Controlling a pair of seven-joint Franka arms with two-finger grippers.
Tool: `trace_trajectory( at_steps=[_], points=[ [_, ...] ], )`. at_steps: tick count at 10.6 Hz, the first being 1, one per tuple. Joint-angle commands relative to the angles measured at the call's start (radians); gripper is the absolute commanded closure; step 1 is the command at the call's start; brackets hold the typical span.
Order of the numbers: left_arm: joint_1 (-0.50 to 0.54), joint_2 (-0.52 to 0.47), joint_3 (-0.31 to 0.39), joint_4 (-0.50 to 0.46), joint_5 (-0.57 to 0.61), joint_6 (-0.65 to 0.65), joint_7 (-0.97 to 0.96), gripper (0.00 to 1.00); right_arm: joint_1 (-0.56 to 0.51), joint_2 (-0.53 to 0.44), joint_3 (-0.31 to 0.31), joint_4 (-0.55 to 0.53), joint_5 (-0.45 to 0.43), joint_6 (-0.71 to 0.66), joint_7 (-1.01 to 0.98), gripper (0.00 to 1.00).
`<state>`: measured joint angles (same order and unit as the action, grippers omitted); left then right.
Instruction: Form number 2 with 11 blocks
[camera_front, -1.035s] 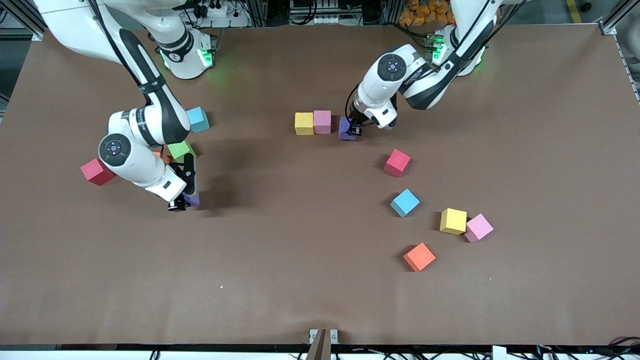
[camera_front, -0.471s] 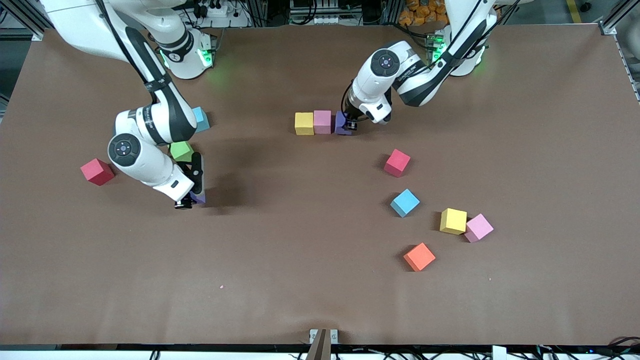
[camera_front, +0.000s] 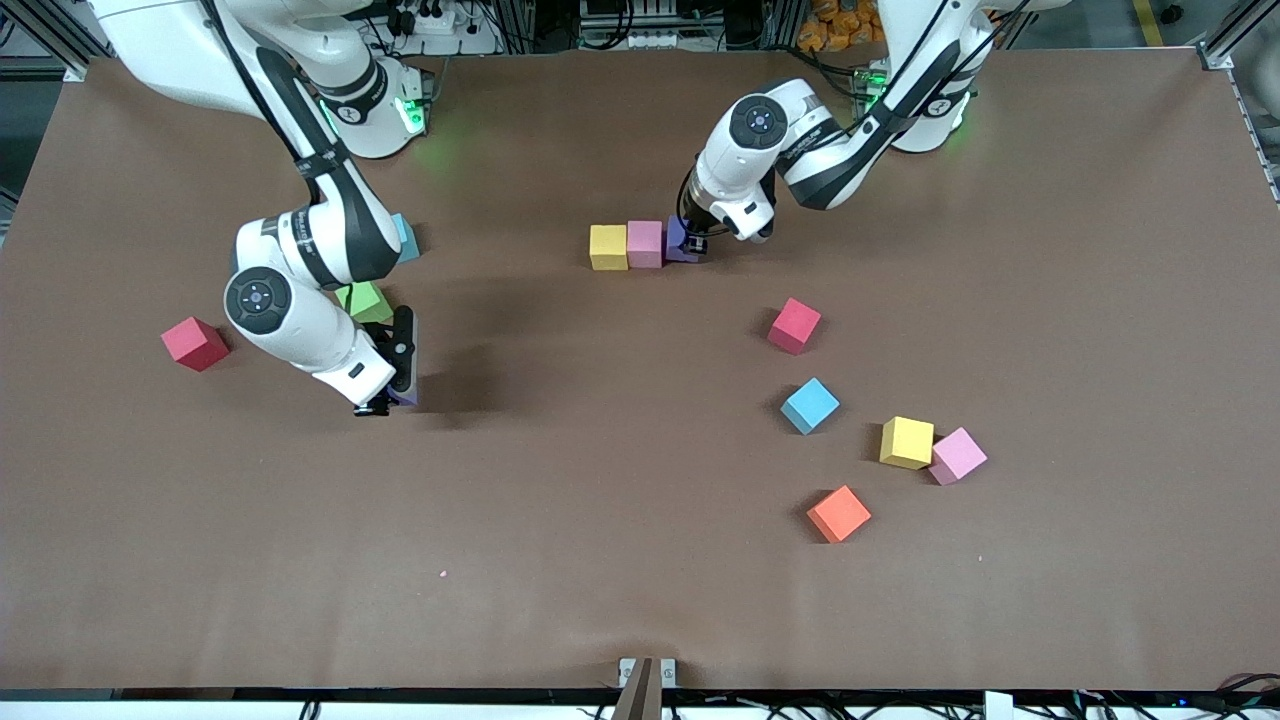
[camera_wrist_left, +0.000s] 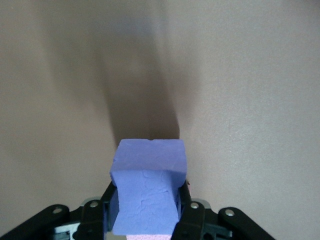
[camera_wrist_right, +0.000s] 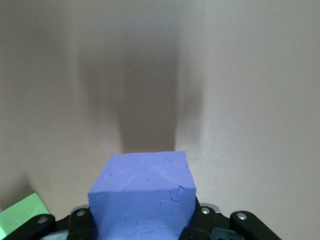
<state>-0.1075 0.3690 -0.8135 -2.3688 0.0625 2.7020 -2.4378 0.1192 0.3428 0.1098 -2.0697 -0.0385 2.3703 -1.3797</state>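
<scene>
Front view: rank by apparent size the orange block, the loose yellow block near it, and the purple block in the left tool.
1. Orange block and the loose yellow block: look alike, no ranking between them.
2. Purple block in the left tool: looks smallest, but the tool hides much of it, so unsure.

The surface (camera_front: 600, 560) is plain matte brown. On it sit cubes: yellow (camera_front: 607, 247), pink (camera_front: 645, 244), red (camera_front: 795, 325), blue (camera_front: 810, 405), orange (camera_front: 838, 513), green (camera_front: 362, 300). Each black hand grips a purple cube (camera_wrist_left: 147, 187). Both arms are white.
</scene>
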Motion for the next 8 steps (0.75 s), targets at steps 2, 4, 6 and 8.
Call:
trace_trajectory(
  at_steps=[2,4,6,8],
  points=[
    [-0.020,-0.002,0.016,0.006,0.025,0.007,-0.023,0.73,0.007,-0.010,-0.004,0.000,0.014,-0.014,0.010,0.69],
    [-0.033,0.007,0.028,0.013,0.089,0.004,-0.085,0.73,0.007,-0.010,-0.004,0.000,0.012,-0.016,0.010,0.69],
    [-0.053,0.027,0.063,0.038,0.120,-0.011,-0.101,0.74,0.007,-0.008,-0.002,0.000,0.014,-0.013,0.011,0.69],
    [-0.073,0.041,0.085,0.059,0.120,-0.018,-0.102,0.73,0.007,-0.010,-0.002,0.000,0.014,-0.016,0.019,0.69]
  ],
)
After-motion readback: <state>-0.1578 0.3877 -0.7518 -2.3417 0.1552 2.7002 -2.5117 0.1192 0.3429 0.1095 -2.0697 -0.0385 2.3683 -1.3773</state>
